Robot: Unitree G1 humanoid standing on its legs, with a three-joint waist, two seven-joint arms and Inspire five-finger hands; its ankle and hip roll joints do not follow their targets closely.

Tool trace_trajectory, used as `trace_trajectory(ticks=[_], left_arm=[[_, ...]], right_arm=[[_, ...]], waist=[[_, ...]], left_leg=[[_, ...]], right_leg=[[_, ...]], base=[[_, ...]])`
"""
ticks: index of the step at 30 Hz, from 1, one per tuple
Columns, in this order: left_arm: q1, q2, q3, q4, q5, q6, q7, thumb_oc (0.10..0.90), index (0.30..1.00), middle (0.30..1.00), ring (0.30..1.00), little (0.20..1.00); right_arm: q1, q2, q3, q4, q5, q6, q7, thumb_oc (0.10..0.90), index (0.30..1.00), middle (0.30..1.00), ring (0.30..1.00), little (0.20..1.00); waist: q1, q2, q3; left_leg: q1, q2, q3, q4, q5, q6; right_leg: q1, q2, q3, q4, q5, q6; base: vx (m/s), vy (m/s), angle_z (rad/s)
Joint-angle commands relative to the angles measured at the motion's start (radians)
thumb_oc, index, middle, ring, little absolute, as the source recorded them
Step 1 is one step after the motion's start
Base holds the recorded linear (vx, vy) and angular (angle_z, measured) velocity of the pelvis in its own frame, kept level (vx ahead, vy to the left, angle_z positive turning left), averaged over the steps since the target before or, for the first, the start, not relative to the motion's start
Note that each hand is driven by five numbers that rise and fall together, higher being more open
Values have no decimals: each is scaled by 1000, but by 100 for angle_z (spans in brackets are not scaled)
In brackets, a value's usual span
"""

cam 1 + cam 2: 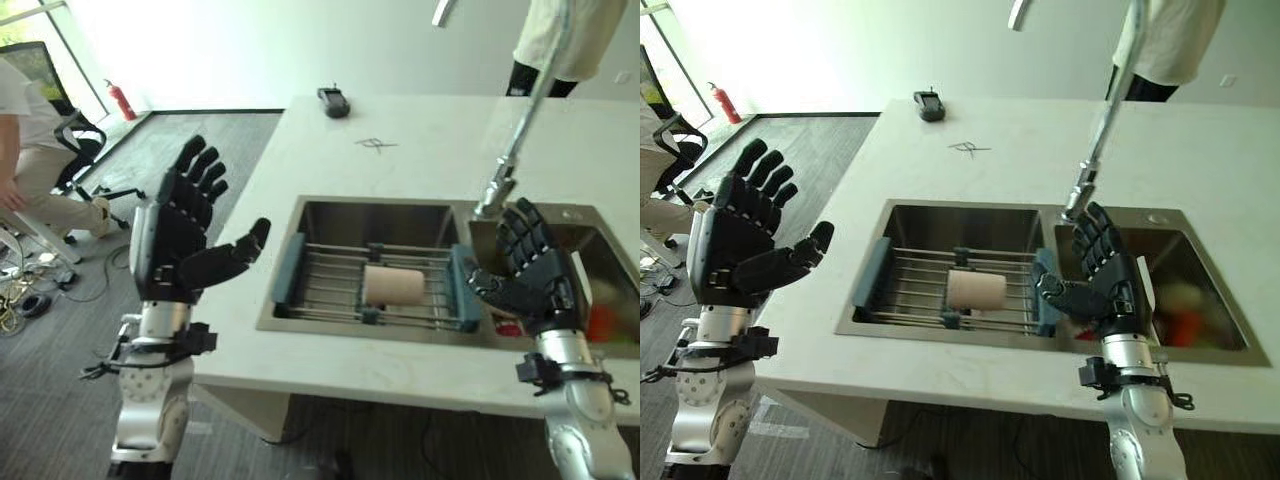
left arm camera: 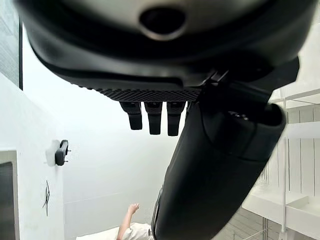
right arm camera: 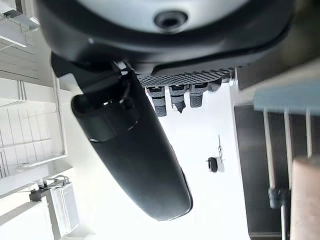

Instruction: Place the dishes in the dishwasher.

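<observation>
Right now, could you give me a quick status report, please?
Left hand open, off the counter. Right hand open above sink. Cup on rack, untouched.

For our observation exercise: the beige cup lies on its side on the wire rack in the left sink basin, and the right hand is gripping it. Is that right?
One detail is wrong. The cup does lie on the rack, but the right hand holds nothing: the left eye view shows its fingers spread open above the right basin, apart from the cup.

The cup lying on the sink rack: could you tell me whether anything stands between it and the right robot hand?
The rack's blue right end piece does. The open right robot hand hovers beside the rack's right end, with the cup lying just to its left.
</observation>
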Motion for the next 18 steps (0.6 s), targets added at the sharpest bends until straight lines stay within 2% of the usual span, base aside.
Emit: trace_trajectory(ticks=[1,2,4,5,7,12,18], left_arm=[[-31,62,3,-126,-39,-39,-63,800,900,900,900,900],[-35,64,-5,-130,-23,-41,-48,800,900,900,900,900],[-37,66,-13,-123,9,-44,-50,800,900,900,900,900],[-30,77,-14,-128,68,-30,-63,800,900,900,900,900],[-36,90,-22,-139,103,-29,-53,800,900,900,900,900],[-53,90,-29,-142,88,0,-81,800,900,900,900,900],[-68,112,-55,-132,144,52,-105,800,900,900,900,900]], right_arm=[[-82,-36,-36,-49,22,-85,19,800,900,900,900,900],[-88,-41,-37,-41,31,-91,27,800,900,900,900,900],[-98,-40,-26,-32,23,-105,33,800,900,900,900,900],[-109,-48,-20,-30,8,-113,29,800,900,900,900,900],[-111,-66,-26,-39,23,-98,4,800,900,900,900,900],[-108,-64,-28,-40,4,-76,-27,800,900,900,900,900],[-87,-65,-39,-50,7,-64,-24,800,900,900,900,900]], waist=[[-21,-34,-35],[-23,-46,-32],[-26,-58,-35],[-21,-61,-41],[-20,-63,-57],[-24,-58,-79],[-53,-42,-92]], left_leg=[[-6,83,-80,80,-98,-129],[-5,77,-73,80,-104,-128],[-10,66,-68,80,-118,-121],[-8,78,-57,80,-118,-125],[-11,89,-48,80,-118,-125],[-10,111,-35,80,-120,-131],[-5,130,-29,80,-122,-143]], right_leg=[[-38,59,-23,-188,156,42],[-79,60,-17,-188,142,49],[-126,45,8,-188,193,58],[-129,51,0,-188,152,59],[-116,63,1,-188,126,61],[-91,85,1,-188,93,49],[-82,118,25,-188,66,36]], base=[[8,-111,-34],[36,-112,0],[97,-160,-10],[139,-224,-24],[135,-241,19],[84,-153,15],[55,-115,-4]])
